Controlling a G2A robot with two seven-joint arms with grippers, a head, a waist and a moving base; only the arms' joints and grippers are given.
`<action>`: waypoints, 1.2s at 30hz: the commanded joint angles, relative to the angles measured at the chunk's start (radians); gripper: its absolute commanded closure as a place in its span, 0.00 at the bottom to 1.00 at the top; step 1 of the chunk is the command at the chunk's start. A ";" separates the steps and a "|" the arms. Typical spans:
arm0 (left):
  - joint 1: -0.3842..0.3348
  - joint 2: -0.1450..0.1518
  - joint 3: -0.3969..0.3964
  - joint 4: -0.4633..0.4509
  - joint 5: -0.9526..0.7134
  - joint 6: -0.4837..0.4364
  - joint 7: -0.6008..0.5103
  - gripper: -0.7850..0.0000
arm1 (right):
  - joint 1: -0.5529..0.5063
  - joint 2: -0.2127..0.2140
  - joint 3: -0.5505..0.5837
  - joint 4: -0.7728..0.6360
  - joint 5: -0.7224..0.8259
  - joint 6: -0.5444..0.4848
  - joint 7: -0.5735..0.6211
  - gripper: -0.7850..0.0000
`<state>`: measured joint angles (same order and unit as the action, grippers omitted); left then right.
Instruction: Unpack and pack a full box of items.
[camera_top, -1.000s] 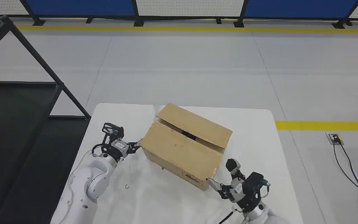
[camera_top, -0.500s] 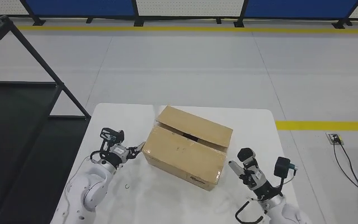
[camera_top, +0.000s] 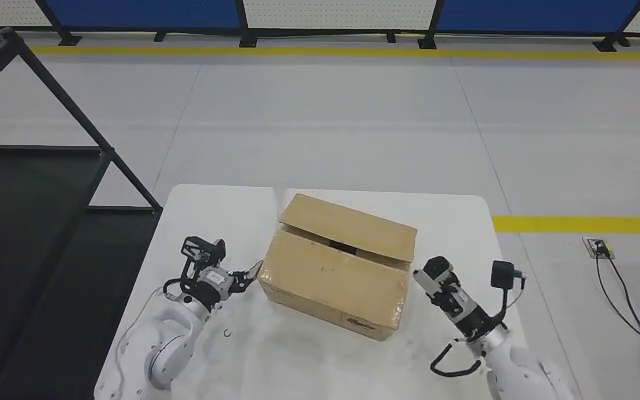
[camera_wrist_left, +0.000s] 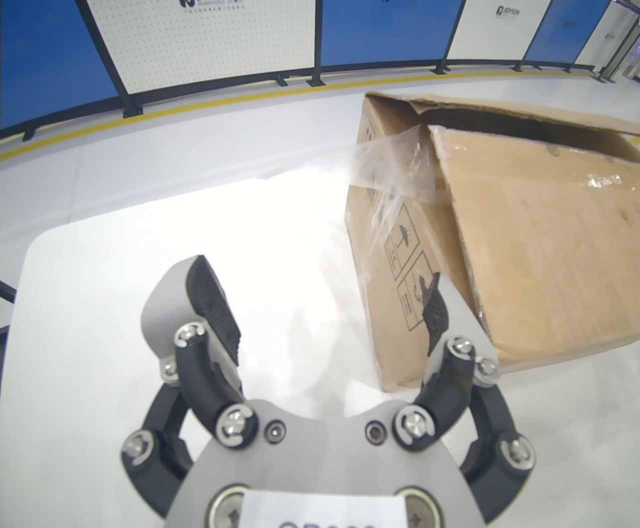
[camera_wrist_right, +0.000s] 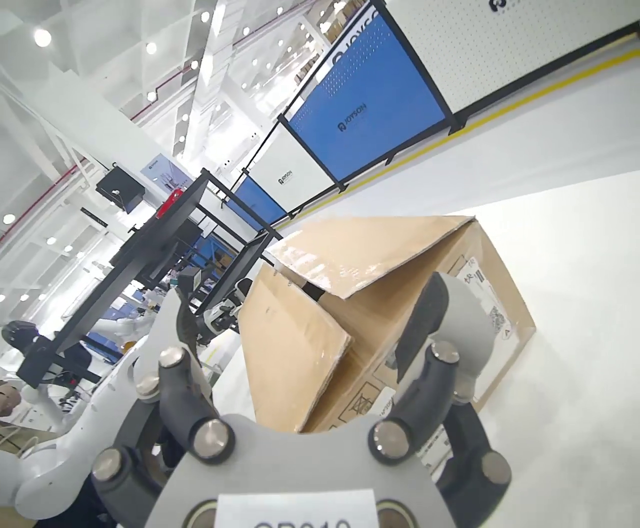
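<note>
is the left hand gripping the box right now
No, the left hand is open with nothing clamped between its fingers; the box stands beside it.

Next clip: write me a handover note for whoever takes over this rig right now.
Left gripper: open, empty, at one end of the box.
Right gripper: open, empty, at the opposite end.
Box: on the table, flaps nearly shut with a dark gap, tape hanging loose.
Done: nothing unpacked yet.
Left: open flaps, unpack, repack.
</note>
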<state>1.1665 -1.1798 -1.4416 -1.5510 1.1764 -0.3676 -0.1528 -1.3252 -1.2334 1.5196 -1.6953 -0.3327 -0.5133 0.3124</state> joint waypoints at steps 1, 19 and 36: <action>0.004 0.001 -0.002 -0.004 0.002 -0.001 -0.001 0.00 | 0.011 0.005 0.020 0.004 0.066 -0.002 0.065 0.00; 0.020 0.005 0.007 -0.020 0.012 -0.002 -0.001 0.00 | -0.127 0.064 0.042 -0.012 0.081 -0.465 0.492 0.00; 0.025 0.008 0.012 -0.030 0.022 -0.003 -0.001 0.00 | -0.075 0.067 -0.100 0.032 -0.106 -0.434 0.342 0.00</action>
<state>1.1905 -1.1720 -1.4281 -1.5807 1.1981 -0.3708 -0.1557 -1.4021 -1.1674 1.4204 -1.6654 -0.4369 -0.9498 0.6597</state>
